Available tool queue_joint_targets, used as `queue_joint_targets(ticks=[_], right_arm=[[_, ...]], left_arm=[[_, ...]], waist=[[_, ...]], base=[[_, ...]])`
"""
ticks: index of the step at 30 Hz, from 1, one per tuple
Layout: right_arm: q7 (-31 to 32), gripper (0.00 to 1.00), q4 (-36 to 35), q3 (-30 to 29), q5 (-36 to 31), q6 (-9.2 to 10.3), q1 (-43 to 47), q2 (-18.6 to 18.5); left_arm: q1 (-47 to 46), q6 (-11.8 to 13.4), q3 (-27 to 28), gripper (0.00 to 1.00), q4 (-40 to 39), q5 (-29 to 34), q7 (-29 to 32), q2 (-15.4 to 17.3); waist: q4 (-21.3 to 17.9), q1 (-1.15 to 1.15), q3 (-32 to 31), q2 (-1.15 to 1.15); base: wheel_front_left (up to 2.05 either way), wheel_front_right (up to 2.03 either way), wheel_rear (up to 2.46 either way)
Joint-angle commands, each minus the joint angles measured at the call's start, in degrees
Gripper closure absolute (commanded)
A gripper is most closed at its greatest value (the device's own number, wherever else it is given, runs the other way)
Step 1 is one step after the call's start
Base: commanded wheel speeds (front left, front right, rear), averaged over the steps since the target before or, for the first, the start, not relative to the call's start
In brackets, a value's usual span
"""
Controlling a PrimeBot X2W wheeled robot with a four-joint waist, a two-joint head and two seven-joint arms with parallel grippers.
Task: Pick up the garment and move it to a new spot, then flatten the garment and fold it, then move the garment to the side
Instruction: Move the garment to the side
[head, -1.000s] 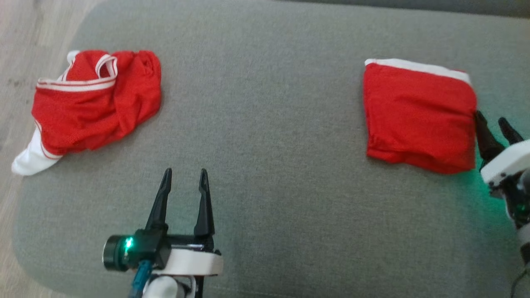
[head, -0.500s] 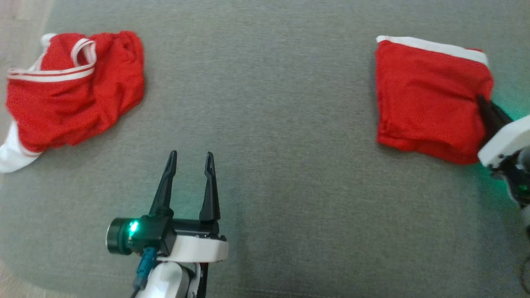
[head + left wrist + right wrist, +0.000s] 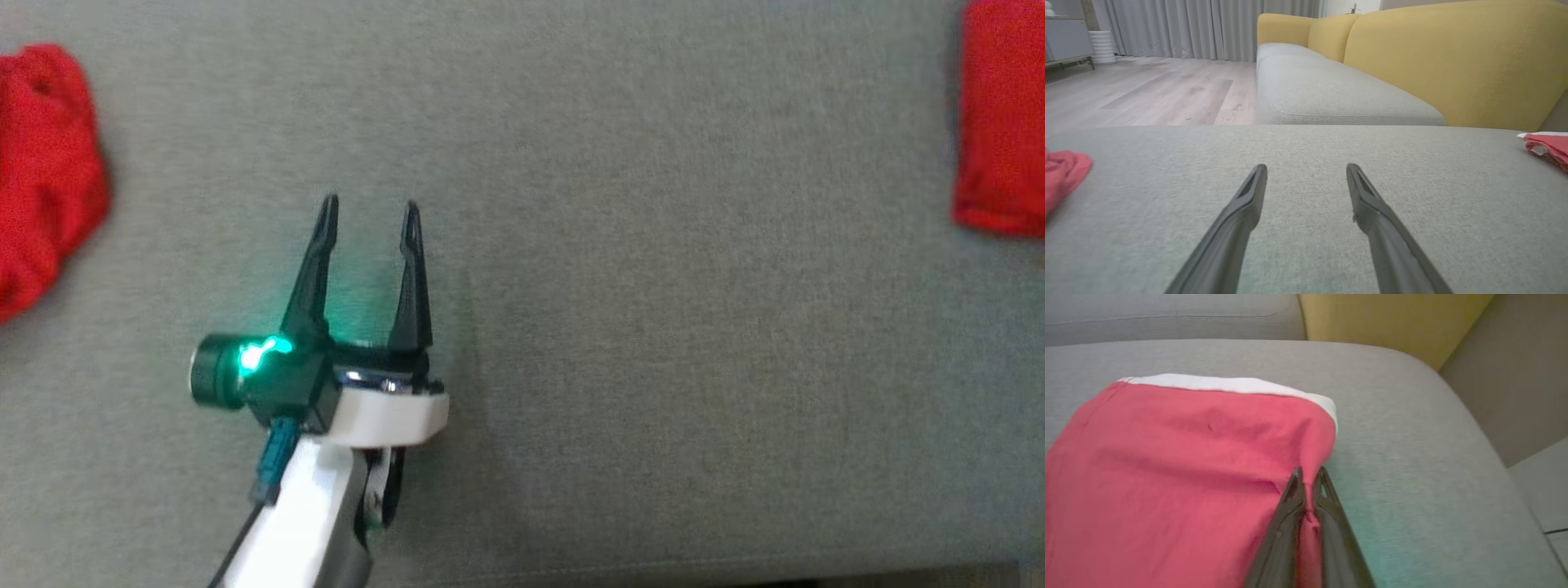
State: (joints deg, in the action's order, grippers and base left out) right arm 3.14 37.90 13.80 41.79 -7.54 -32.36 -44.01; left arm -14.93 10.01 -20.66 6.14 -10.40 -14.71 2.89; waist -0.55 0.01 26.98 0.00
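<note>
Though lying folded at right end of grey cushion (image 3: pixel 1412 457), red garment (image 3: pixel 1167 469) — edge clamped tight in closed right gripper (image 3: pixel 1309 473). Left gripper (image 3: pixel 368 204) spread wide, empty, over bare cushion middle. Crumpled red cloth (image 3: pixel 41 163) far left.

Grey upholstered seat (image 3: pixel 653 327) spans the foreground. Beyond its far edge lies a second grey seat cushion (image 3: pixel 1331 94) with yellow backrests (image 3: pixel 1453 61). Pale wood floor (image 3: pixel 1147 94) to the left. Grey curtains (image 3: pixel 1208 28) behind. Grey cabinet (image 3: pixel 1067 38), with a white ribbed pot (image 3: pixel 1102 47) beside it.
</note>
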Motion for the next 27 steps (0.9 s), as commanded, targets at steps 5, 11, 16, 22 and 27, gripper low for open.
queue_joint_targets(ticks=[5,11,16,22,27], right_arm=[[-5.1,0.57,1.1,-4.4,-6.7,0.05,-4.9,-7.5],[-8.9,0.0,5.4,-7.9,-13.9,0.05,-8.5,-5.3],[-12.2,0.0,5.2,-8.0,-18.1,0.05,-8.3,-0.8],[-17.0,0.0,2.2,-6.4,-19.4,0.05,-2.6,9.1],[-18.1,0.0,-1.4,-4.4,-19.7,0.05,4.4,19.7]], left_arm=[[-4.6,-0.5,0.3,0.0,-1.5,1.2,-0.3,0.0],[-6.1,-0.8,-1.2,0.0,-0.2,0.0,-0.3,0.0],[-5.5,-0.2,-1.4,0.0,0.3,-0.8,-0.3,0.0],[-2.4,0.2,-0.9,0.0,1.9,-2.0,-0.3,0.0],[1.6,0.0,1.0,0.0,4.2,-2.7,-0.3,0.0]], waist=[[-3.8,-0.01,7.2,0.0],[-2.8,-0.01,6.1,0.0],[-1.8,-0.01,2.5,0.0],[0.3,-0.01,-6.1,0.0],[0.6,-0.01,-14.5,0.0]], base=[[0.0,0.0,0.0],[0.0,0.0,0.0],[0.0,0.0,0.0],[0.0,0.0,0.0],[0.0,0.0,0.0]])
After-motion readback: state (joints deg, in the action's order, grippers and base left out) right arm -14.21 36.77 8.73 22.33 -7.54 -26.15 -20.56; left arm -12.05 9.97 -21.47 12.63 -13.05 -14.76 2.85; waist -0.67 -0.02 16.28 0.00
